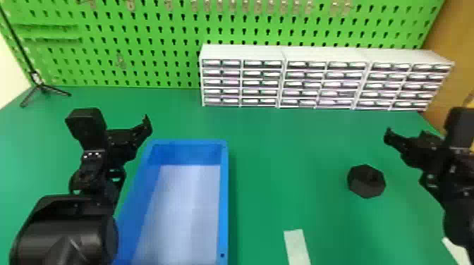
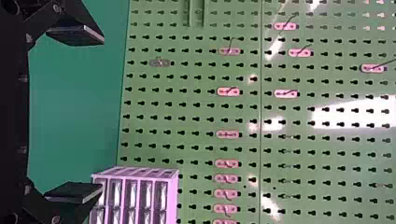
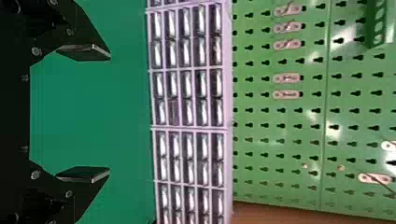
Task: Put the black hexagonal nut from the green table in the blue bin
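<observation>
While the left claw hangs over the bench by the bin's far left corner, its two fingers stand wide apart in the left wrist view, with nothing between them. The right claw, at the right side of the bench, is spread less wide, as the right wrist view shows. Its arm is cut off at the right edge.

Near and to the left of the right claw, apart from it, the black hexagonal nut lies on the bench; its dark top is hard to make out.

Well to the nut's left is the blue bin, its near end cut off. The left arm covers part of its left side; inside, a pale floor shows between blue walls.

A white strip lies between bin and nut, nearer, its near end cut off. Another pale piece pokes out partly hidden behind the right arm.

Farther off stand white drawer cabinets, their contents too indistinct to tell, before a green pegboard. At far left is a black tripod, its top cut off.
</observation>
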Robot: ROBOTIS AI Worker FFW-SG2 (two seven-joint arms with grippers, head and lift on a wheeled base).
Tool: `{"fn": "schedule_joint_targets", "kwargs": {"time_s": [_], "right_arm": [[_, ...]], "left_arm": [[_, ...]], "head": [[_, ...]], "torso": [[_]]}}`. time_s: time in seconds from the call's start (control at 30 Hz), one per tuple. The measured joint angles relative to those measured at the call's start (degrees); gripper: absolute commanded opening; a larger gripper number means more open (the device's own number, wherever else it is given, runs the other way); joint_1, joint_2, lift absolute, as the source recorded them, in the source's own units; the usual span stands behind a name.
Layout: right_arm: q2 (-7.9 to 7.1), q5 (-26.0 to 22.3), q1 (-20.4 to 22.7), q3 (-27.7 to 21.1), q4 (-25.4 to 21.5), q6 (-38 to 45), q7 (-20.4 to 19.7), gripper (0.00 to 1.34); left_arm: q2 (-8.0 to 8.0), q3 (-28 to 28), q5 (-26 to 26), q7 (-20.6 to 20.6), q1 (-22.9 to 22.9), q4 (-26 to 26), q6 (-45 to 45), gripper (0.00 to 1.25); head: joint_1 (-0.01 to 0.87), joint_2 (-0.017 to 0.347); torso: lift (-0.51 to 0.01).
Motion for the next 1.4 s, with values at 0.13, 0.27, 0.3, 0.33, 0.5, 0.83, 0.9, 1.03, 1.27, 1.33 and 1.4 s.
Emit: {"fn": "schedule_joint_targets", "kwargs": {"time_s": [0.13, 0.27, 0.3, 0.33, 0.5, 0.83, 0.9, 1.03, 1.27, 1.33, 1.4], "right_arm": [[-0.09, 0.51, 1.12, -0.91, -1.47, 2.91, 2.49, 0.94], [-0.25, 2.16, 1.87, -2.04, -3.46, 6.43, 5.71, 0.94], [-0.29, 2.77, 2.04, -2.37, -4.04, 7.45, 6.65, 0.94], [-0.31, 3.24, 2.17, -2.61, -4.47, 8.19, 7.29, 0.94], [-0.38, 5.42, 2.84, -3.61, -6.42, 11.87, 10.71, 0.94], [-1.39, 6.53, 6.34, -3.90, -9.54, 18.30, 14.13, 0.94], [-1.69, 6.64, 6.94, -3.66, -10.02, 19.30, 14.57, 0.94], [-2.19, 6.87, 7.94, -2.96, -10.79, 21.01, 15.63, 0.94], [-3.77, 7.86, 8.86, -0.78, -11.66, 24.09, 17.99, 0.94], [-4.41, 8.11, 8.92, -0.03, -11.85, 24.94, 18.62, 0.94], [-5.08, 8.30, 8.92, 0.73, -11.95, 25.69, 19.03, 0.94]], "left_arm": [[0.01, 0.05, -0.08, 0.00, -0.02, -0.01, 0.00, 1.08], [0.02, 0.09, -0.22, 0.00, -0.05, -0.04, 0.04, 1.08], [0.02, 0.10, -0.25, 0.00, -0.07, -0.04, 0.05, 1.08], [0.03, 0.11, -0.29, 0.00, -0.09, -0.04, 0.05, 1.08], [0.04, 0.09, -0.46, 0.00, -0.20, -0.05, 0.06, 1.08], [0.25, 0.05, -0.79, 0.00, -0.20, -0.03, 0.16, 1.08], [0.34, 0.04, -0.79, 0.00, -0.18, -0.03, 0.19, 1.08], [0.44, -0.05, -0.85, 0.00, -0.16, -0.02, 0.24, 1.08], [0.62, -0.07, -0.87, 0.00, -0.14, -0.02, 0.28, 1.08], [0.69, -0.07, -0.87, 0.00, -0.14, -0.02, 0.30, 1.08], [0.72, -0.09, -0.88, 0.00, -0.12, -0.02, 0.32, 1.08]], "head": [[0.683, 0.028], [0.683, 0.028], [0.683, 0.028], [0.683, 0.028], [0.683, 0.028], [0.683, 0.028], [0.683, 0.028], [0.683, 0.028], [0.683, 0.028], [0.683, 0.028], [0.683, 0.028]], "torso": [[-0.096], [-0.096], [-0.096], [-0.096], [-0.096], [-0.096], [-0.096], [-0.096], [-0.096], [-0.096], [-0.096]]}}
